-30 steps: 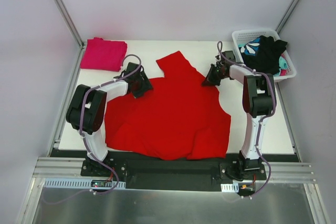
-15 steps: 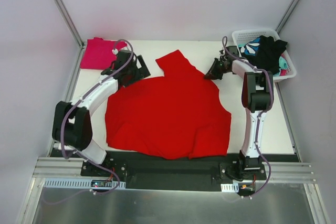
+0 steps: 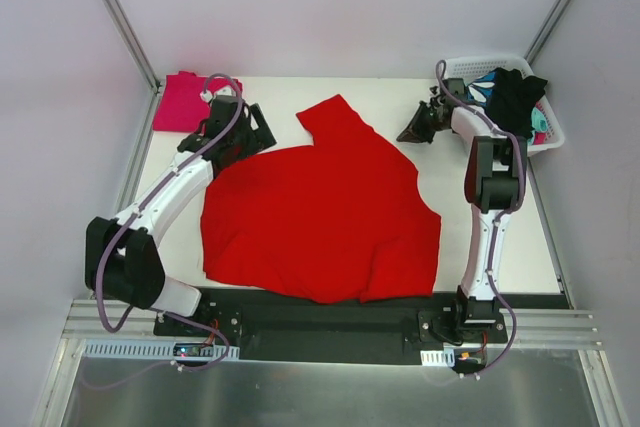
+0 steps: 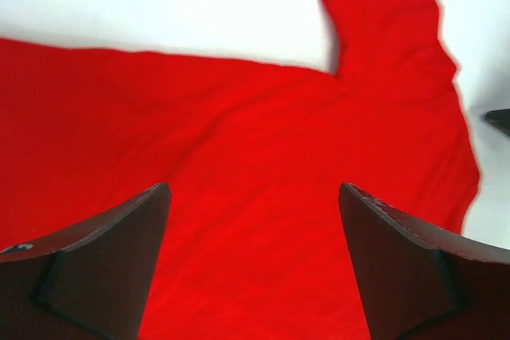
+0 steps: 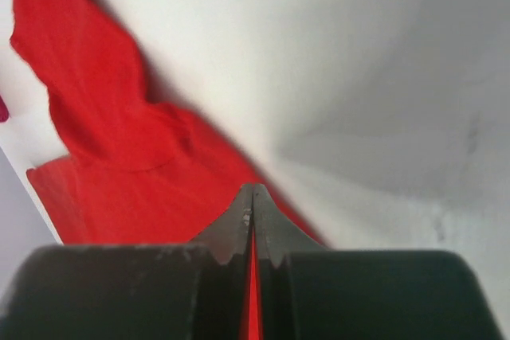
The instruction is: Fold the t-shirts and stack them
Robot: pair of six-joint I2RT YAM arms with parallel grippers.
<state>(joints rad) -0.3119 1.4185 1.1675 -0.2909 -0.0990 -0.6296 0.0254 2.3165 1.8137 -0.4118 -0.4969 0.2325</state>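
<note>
A large red t-shirt (image 3: 320, 212) lies spread flat across the middle of the table, one sleeve (image 3: 335, 119) pointing to the back. Folded at the back left corner is a magenta-pink t-shirt (image 3: 190, 102). My left gripper (image 3: 257, 139) hovers open above the red t-shirt's (image 4: 255, 165) back left edge, and nothing sits between its fingers (image 4: 119, 252). The wrist view puts that gripper (image 4: 253, 193) over plain red cloth. My right gripper (image 3: 407, 135) is shut and empty, just off the shirt's back right edge. In its own view the right gripper (image 5: 255, 190) points at that red edge (image 5: 103, 117).
A white basket (image 3: 470, 65) stands at the back right corner with a black garment (image 3: 515, 97) and a teal-and-white patterned one (image 3: 481, 88) in it. Bare white table (image 3: 500, 227) shows right of the shirt. Grey walls close in both sides.
My left gripper opened, let go of the red shirt's back left edge and drew back toward the far left. The right gripper slid a little back and right, off the shirt.
</note>
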